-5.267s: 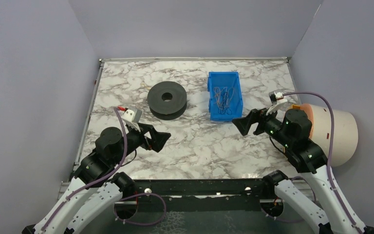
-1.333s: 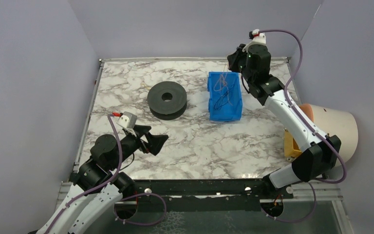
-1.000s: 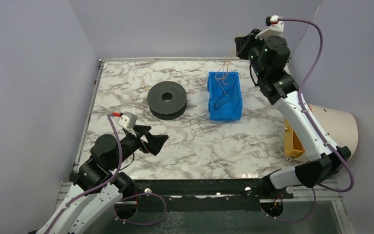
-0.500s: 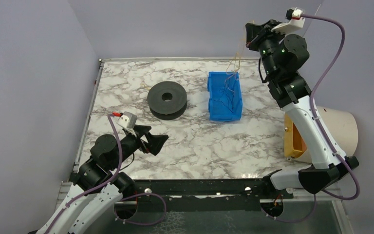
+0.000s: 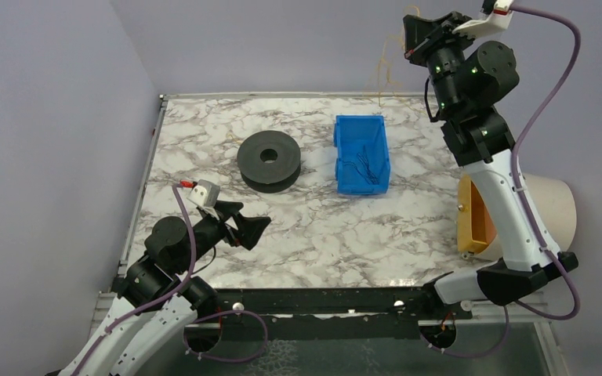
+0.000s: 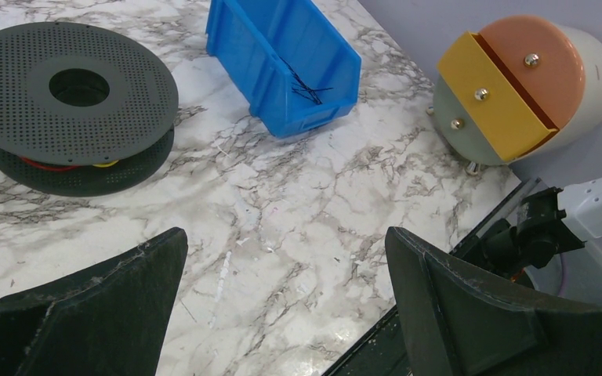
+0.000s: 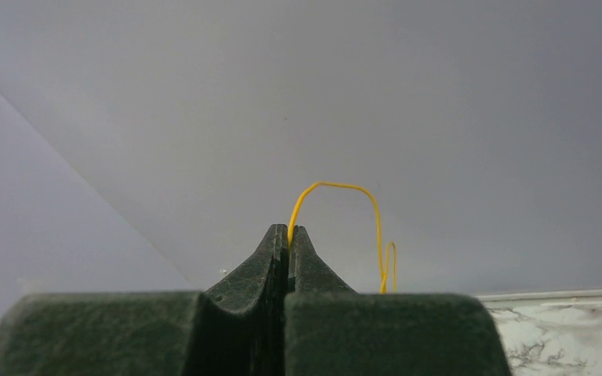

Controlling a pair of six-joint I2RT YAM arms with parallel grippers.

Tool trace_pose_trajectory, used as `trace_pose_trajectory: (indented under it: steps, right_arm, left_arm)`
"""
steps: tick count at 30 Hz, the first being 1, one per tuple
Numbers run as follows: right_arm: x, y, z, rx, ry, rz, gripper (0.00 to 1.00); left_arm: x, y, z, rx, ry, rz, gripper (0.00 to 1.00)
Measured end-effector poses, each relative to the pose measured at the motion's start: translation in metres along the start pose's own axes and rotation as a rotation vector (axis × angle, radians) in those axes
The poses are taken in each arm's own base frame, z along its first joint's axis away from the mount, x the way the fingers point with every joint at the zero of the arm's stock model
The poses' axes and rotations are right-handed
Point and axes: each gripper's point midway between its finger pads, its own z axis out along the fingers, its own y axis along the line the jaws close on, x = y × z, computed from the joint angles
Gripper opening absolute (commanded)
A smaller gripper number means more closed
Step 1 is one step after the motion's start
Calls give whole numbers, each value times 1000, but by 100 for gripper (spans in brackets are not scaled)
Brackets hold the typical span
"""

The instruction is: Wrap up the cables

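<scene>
Right pincer (image 7: 288,232): pressed together, pinching a yellow cable (image 7: 337,185) right at its tips. The cable loops up out of the tips and drops away on the right of the wrist view.
Held cable, place: upper right of the overhead view, high above the far edge of the desk (image 5: 321,235). It hangs free below the pincer and touches nothing.
Why so high: probably to get the whole thin length clear of the blue bin (image 5: 360,186) and of the other strands, so it hangs straight and untangled.
Other cables: dark cables (image 6: 311,92) lie in a small tangle inside the bin, right of centre on the desk.
Black spool (image 5: 251,160): lies flat, left of the bin and apart from it. A wound wire (image 6: 47,166), red with some yellow beside it, shows between its two flanges.
Left pincer (image 6: 282,243): spread wide, holding and touching nothing. It sits well above the desk at the lower left, facing the spool and bin, and looks parked to take the loose end or steady the spool.
Risk: a hair-thin wire held only at the tips could slip or swing.
</scene>
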Motion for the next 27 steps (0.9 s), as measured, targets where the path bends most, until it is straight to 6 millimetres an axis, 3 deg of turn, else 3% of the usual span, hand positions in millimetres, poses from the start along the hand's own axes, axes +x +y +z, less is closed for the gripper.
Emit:
trace_pose_trajectory:
  steps: [6, 17, 18, 19, 27]
  right_arm:
    - [16, -3, 2, 3, 47, -2, 1]
    - [22, 5, 0, -45, 70, 5, 1]
    - [35, 3, -2, -54, 97, -1, 1]
    - [30, 4, -6, -59, 90, 1, 1]
    - [66, 13, -46, -205, 218, -34, 1]
  left_arm:
    - [0, 0, 0, 0, 0, 0, 99]
    - [0, 0, 0, 1, -2, 0, 99]
    - [0, 0, 0, 1, -2, 0, 99]
    - [0, 0, 0, 1, -2, 0, 99]
    - [0, -5, 0, 27, 5, -1, 99]
